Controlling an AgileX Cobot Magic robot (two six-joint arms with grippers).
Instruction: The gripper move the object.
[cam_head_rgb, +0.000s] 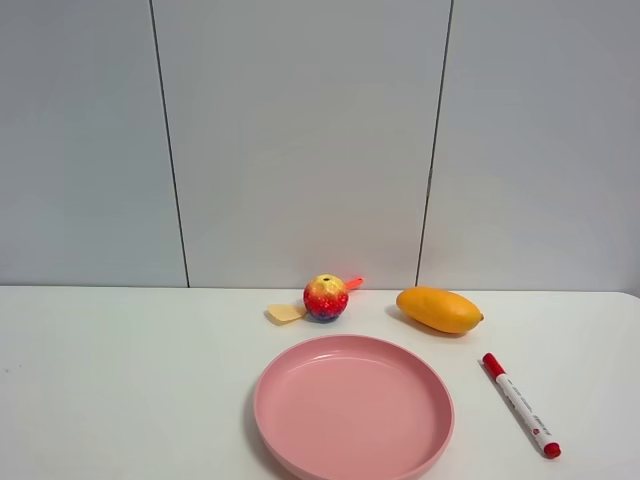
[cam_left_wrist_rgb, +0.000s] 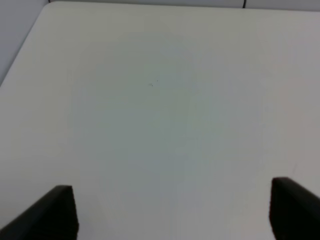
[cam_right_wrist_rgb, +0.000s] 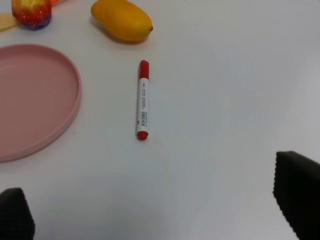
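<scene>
The ball (cam_head_rgb: 326, 297) is sitting on the white table (cam_head_rgb: 120, 380) near the back wall, at about twelve o'clock from the pink plate (cam_head_rgb: 353, 405) and just clear of the plate's far rim. Its skin is showing red, yellow and blue speckles, with a small dimple on top. A pale yellow flat piece (cam_head_rgb: 285, 313) is lying against it at nine o'clock, and a small orange-red piece (cam_head_rgb: 353, 283) is poking out from behind it at about two o'clock — what either one is cannot be told. The mango (cam_head_rgb: 439, 309) is resting at three o'clock from the ball, apart from it, long axis running roughly side to side. A red-capped marker (cam_head_rgb: 521, 404) is lying at three o'clock from the plate, close to its rim but not touching, slanting from its near end up towards the mango. Neither arm is showing in the high view. In the left wrist view the left gripper (cam_left_wrist_rgb: 172, 212) is hanging over bare table, its two black fingertips (cam_left_wrist_rgb: 50, 212) spread wide at the picture's edges with nothing between them. In the right wrist view the right gripper (cam_right_wrist_rgb: 160, 210) is likewise spread wide and gripping nothing — the marker (cam_right_wrist_rgb: 143, 100), the plate (cam_right_wrist_rgb: 50, 117), the mango (cam_right_wrist_rgb: 121, 19) and the ball (cam_right_wrist_rgb: 31, 12) are all lying well beyond its fingertips (cam_right_wrist_rgb: 297, 192).
</scene>
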